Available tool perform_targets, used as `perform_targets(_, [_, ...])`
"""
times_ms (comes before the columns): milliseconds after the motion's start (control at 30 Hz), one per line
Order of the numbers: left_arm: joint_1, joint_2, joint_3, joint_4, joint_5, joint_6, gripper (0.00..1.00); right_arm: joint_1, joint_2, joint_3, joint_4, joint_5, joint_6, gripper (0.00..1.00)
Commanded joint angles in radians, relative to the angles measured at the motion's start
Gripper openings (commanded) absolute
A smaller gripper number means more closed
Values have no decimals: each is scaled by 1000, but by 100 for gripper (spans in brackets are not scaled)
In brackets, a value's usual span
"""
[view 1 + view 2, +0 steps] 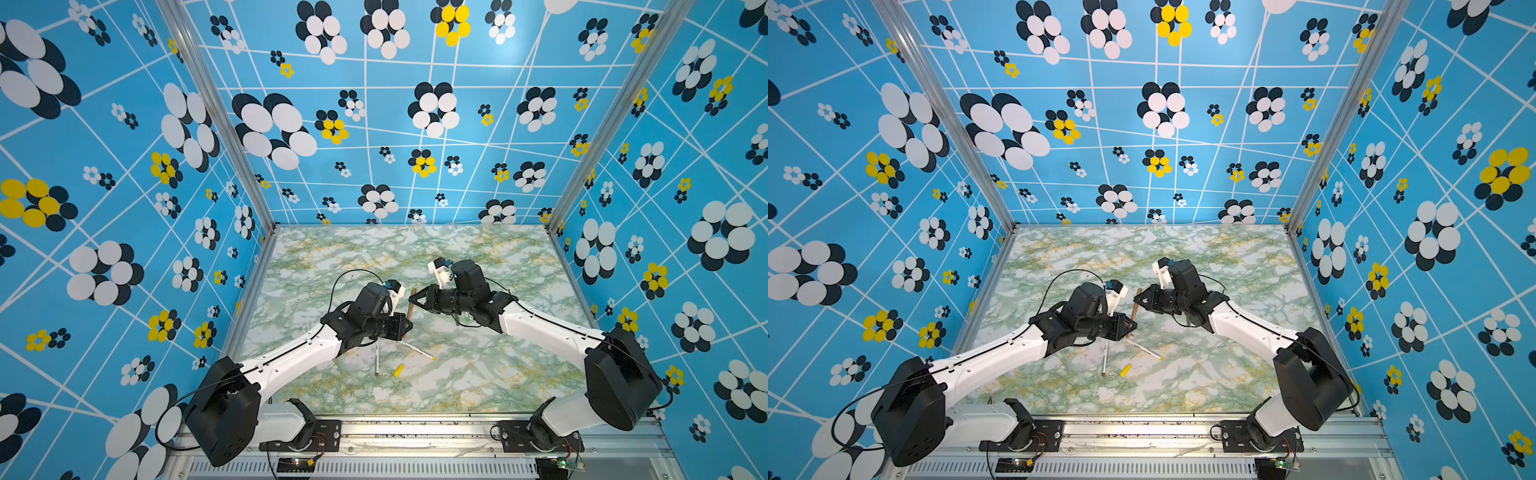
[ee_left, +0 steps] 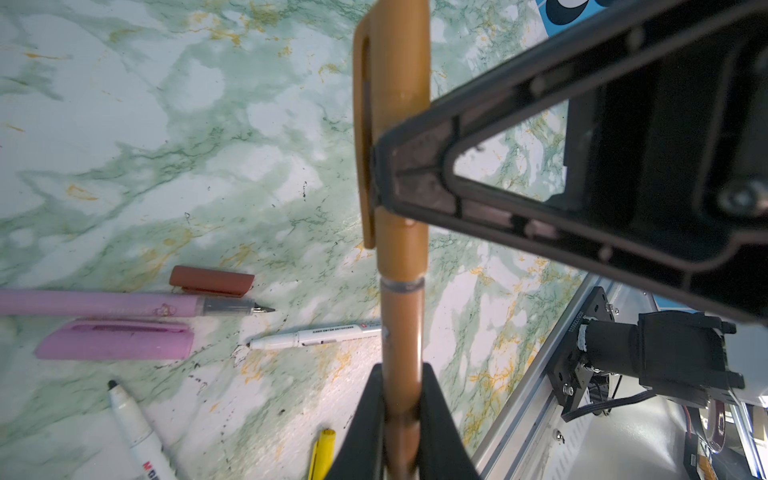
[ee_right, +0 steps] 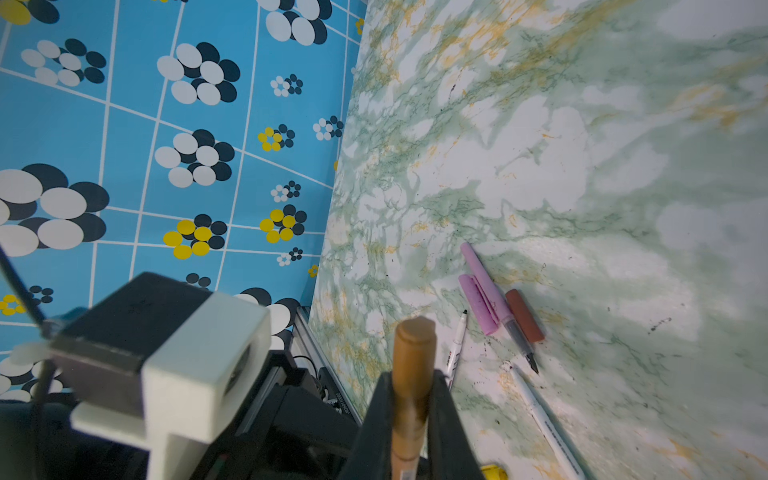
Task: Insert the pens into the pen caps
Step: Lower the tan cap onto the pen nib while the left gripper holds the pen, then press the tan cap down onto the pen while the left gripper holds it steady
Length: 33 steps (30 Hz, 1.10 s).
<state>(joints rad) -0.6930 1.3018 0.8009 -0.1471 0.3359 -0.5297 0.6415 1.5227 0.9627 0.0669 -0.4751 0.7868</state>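
Left gripper [image 2: 401, 384]: closest to your wrist camera, it was clenched on the tan pen [image 2: 401, 332], low on the barrel.
Right gripper [image 3: 411, 395]: you had it pinched tight across the tan cap [image 2: 395, 91], by the clip.
Where the pair was: in the air between both grippers, above the marbled table [image 2: 124, 124], standing roughly upright in both top views.
Seating: a thin pale ring showed between the cap's mouth and the barrel, so you could judge the cap on but perhaps not fully home.
Handling: it looked like light, stiff, smooth plastic, and would likely slide or pivot in a pinch if you pushed off-axis.
Where to hold: the barrel near the joint and the cap at mid-body, pressing straight along the pen.
Waiting on the table: a pink pen [image 2: 104, 302], with a pink cap [image 2: 116, 345] and a reddish-brown cap [image 2: 212, 280] just beside it. A white pen [image 2: 316, 336], a white marker [image 2: 133, 428] and a yellow cap [image 2: 322, 453] lay nearby.
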Motion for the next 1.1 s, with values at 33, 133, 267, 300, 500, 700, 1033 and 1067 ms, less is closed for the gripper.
perform_targets(33, [27, -28, 102, 204, -24, 41, 0, 56, 52, -49, -113, -56, 0, 0])
perform_targets(133, [36, -25, 117, 208, -23, 44, 0, 78, 65, -51, -104, -57, 10, 0])
perform_targets(267, [56, -19, 137, 208, -14, 50, 0, 97, 79, -53, -98, -57, 18, 0])
perform_targets(300, [62, -19, 141, 207, -11, 52, 0, 101, 84, -54, -97, -58, 20, 0])
perform_targets(500, [97, -22, 169, 196, 1, 71, 0, 127, 100, -55, -87, -56, 32, 0])
perform_targets(700, [132, -28, 181, 189, 14, 84, 0, 139, 104, -50, -87, -61, 31, 0])
perform_targets(1033, [162, -14, 161, 241, 47, 47, 0, 149, 100, -40, -96, -62, 19, 0])
perform_targets(1067, [162, -14, 159, 242, 48, 46, 0, 150, 98, -36, -99, -60, 16, 0])
